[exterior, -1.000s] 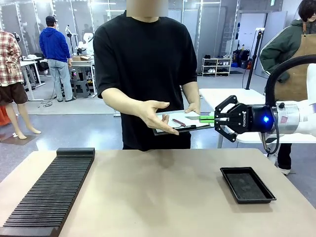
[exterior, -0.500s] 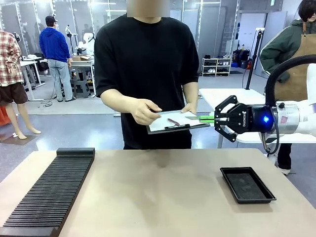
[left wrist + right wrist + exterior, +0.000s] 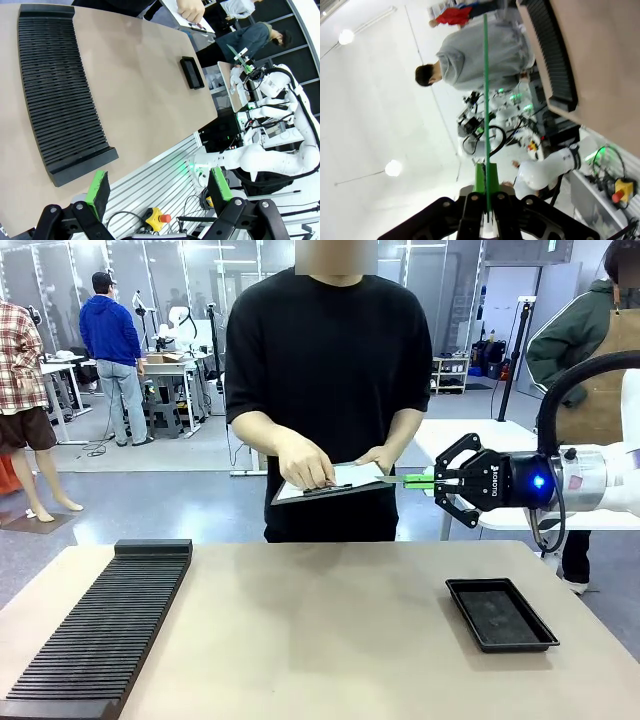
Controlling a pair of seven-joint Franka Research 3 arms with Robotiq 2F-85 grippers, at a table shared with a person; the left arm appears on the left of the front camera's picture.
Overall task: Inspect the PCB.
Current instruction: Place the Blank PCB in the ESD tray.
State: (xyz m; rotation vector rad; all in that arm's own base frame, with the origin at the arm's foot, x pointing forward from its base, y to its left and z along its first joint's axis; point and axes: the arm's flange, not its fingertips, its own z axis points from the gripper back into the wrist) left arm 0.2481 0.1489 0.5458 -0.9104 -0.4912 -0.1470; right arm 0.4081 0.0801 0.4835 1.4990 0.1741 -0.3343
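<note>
We are in a robotics lab: a test table (image 3: 330, 630) with a black ribbed rack and a black tray on it, a white robot arm (image 3: 600, 480), workbenches with equipment (image 3: 175, 370) behind, a wheeled shelf rack (image 3: 438, 373), polished open floor (image 3: 150, 490), other people working farther off.

Front camera faces person (image 3: 328, 390) across table (image 3: 320, 630); wrist cameras also catch table.

The right arm reached in horizontally above the table, its right gripper (image 3: 432, 481) clamped flat on the PCB (image 3: 408, 480); the left gripper (image 3: 157, 182) hung over the table edge, fingers spread
</note>
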